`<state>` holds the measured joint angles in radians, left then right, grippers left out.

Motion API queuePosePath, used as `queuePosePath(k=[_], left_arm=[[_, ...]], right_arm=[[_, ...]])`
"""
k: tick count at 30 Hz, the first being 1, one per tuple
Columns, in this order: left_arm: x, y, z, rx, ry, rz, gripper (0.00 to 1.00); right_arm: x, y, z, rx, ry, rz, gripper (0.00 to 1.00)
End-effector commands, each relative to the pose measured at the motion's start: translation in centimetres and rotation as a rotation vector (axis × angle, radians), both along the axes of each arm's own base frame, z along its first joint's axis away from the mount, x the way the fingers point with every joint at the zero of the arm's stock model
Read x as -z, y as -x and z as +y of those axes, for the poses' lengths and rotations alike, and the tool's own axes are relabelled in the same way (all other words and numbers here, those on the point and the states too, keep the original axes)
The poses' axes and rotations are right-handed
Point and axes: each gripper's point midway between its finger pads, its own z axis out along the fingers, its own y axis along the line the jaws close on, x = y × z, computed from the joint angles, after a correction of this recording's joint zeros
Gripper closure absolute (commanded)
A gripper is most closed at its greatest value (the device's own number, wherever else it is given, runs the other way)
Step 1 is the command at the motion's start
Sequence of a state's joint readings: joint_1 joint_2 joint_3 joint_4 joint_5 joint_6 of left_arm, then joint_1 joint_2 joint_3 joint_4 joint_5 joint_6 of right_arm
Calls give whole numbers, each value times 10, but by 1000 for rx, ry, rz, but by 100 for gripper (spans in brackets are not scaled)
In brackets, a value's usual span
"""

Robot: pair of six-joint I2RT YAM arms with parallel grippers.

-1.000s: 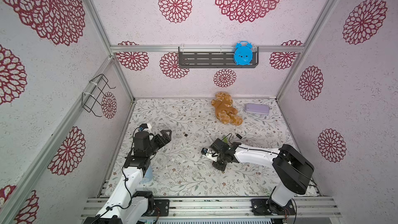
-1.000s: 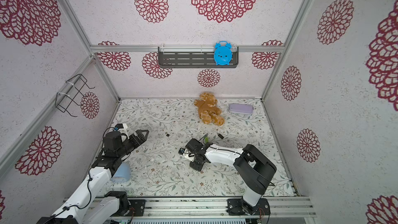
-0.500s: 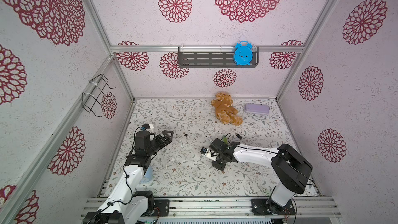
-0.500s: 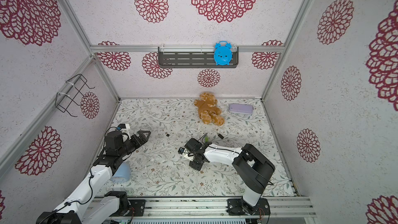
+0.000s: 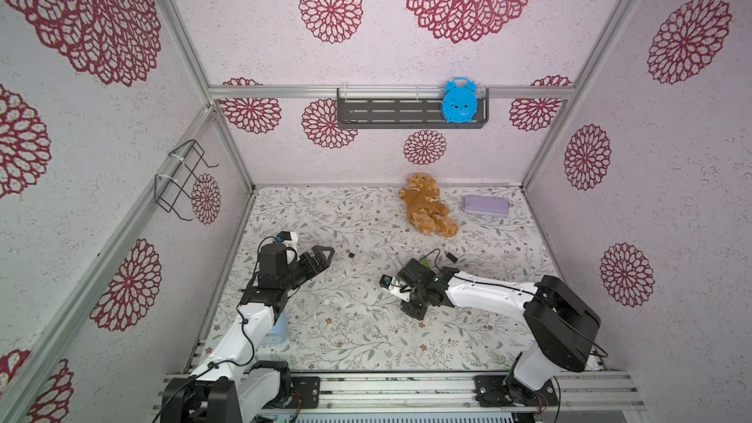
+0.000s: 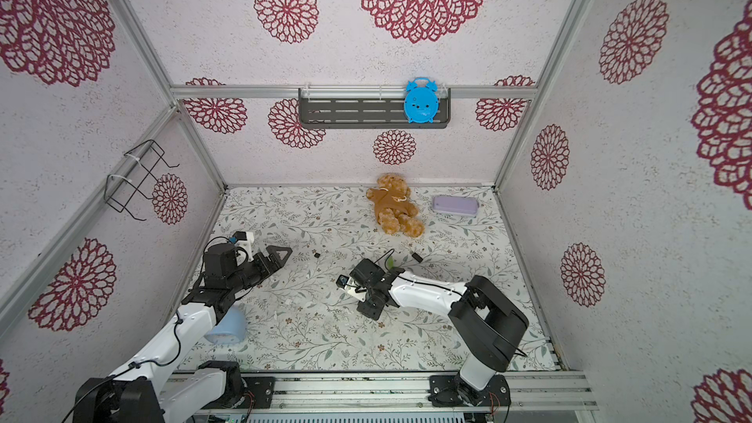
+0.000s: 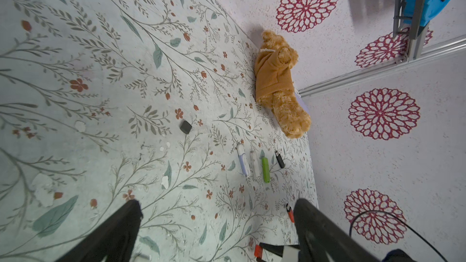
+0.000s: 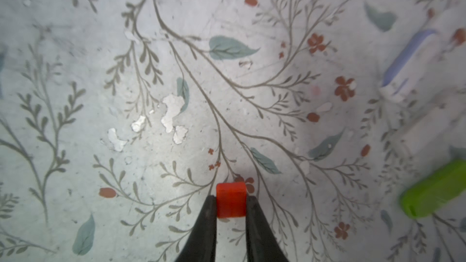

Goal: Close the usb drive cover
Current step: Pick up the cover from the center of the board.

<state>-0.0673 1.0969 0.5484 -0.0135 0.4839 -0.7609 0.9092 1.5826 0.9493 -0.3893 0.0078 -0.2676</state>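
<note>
In the right wrist view, my right gripper (image 8: 231, 199) is shut on a small red usb drive cover (image 8: 230, 202), held low over the floral table. The left wrist view shows the same cover (image 7: 257, 250) at the tip of the right fingers. In that view the red and black usb drive (image 7: 290, 214) lies on the table, partly hidden behind one of my left fingers (image 7: 310, 220). My left gripper (image 7: 216, 202) is open and holds nothing. In both top views the right gripper (image 5: 415, 313) (image 6: 371, 311) is at mid-table and the left gripper (image 5: 325, 256) (image 6: 283, 255) is further left.
Other drives lie in a row: white and purple (image 7: 243, 163), white (image 7: 254, 163), green (image 7: 265, 170), black (image 7: 280, 160). A loose black cap (image 5: 350, 255) lies near the left gripper. A teddy bear (image 5: 427, 209) and a purple case (image 5: 486, 205) lie at the back. A pale blue object (image 6: 228, 325) sits under the left arm.
The right jaws have closed onto the red cover. My left gripper has moved a little to the right, still open.
</note>
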Motion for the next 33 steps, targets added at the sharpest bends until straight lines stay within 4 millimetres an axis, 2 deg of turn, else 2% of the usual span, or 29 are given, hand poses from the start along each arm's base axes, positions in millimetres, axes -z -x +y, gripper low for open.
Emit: queuePosePath(k=[1,8,11,14,23,33], left_arm=[[-22,-4,-33,164,42,-75,6],[-37,5,-107,476,161,-100,17],[-44,16,-137,614,206,-100,23],[-48,26,-159,711,242,-99,30],[-46,39,-183,825,280,-58,42],[-38,40,-198,865,286,-19,51]], right_arm=[[-48,-18,5,40,-130,-135,79],[-107,-31,3,55,-265,-324,79],[-121,-34,3,53,-292,-372,79],[-132,-37,5,55,-313,-404,79],[-147,-38,13,36,-360,-427,79],[-152,-41,20,39,-392,-426,79]])
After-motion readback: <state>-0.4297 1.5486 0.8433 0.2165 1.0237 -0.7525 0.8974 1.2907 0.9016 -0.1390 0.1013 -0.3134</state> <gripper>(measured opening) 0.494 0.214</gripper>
